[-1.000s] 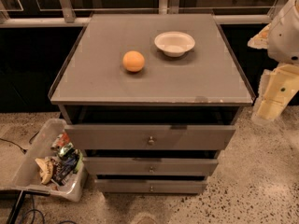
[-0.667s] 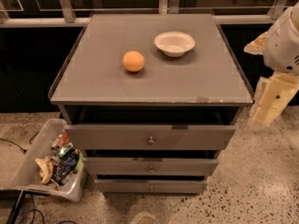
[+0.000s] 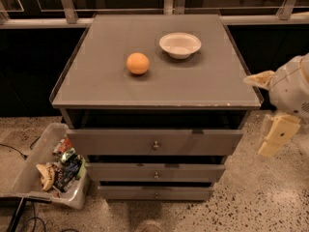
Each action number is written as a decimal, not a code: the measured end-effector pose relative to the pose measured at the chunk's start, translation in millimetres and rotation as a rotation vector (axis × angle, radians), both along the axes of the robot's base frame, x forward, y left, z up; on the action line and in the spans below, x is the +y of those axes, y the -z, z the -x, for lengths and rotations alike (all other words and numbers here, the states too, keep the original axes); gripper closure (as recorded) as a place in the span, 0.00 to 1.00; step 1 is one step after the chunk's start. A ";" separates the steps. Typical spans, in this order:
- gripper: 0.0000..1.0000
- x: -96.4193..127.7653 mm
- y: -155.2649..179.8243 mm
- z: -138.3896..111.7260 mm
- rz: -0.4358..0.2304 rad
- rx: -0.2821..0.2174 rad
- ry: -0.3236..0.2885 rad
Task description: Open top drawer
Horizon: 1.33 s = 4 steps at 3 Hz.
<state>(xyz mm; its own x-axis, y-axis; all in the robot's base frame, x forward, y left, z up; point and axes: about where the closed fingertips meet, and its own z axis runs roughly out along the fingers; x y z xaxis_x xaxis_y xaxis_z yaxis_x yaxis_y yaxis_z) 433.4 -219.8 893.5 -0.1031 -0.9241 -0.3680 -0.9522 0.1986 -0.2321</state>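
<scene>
The top drawer [image 3: 154, 141] is the widest of three grey fronts of a grey cabinet, just under the tabletop, with a small round metal knob [image 3: 155, 145] at its middle. A dark gap shows above its front, and its inside is hidden. My gripper [image 3: 276, 135], white with beige parts, hangs in the air to the right of the cabinet, a little above the tabletop's height and clear of it. It holds nothing that I can see.
Two narrower drawer fronts [image 3: 155, 173] sit below the top one. An orange [image 3: 137, 63] and a white bowl [image 3: 180, 44] stand on the tabletop [image 3: 212, 86]. A clear bin of litter [image 3: 53, 170] stands on the floor at the cabinet's left.
My gripper has moved down and slightly left, from well above tabletop height to a little above it. The cabinet and drawers have not moved.
</scene>
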 end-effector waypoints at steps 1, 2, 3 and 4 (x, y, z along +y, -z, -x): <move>0.00 2.2 69.2 8.4 -0.090 -0.006 -0.116; 0.00 2.2 69.3 8.4 -0.089 -0.006 -0.116; 0.00 12.1 86.7 8.4 -0.053 0.010 -0.124; 0.00 33.0 120.3 -0.8 -0.004 0.028 -0.125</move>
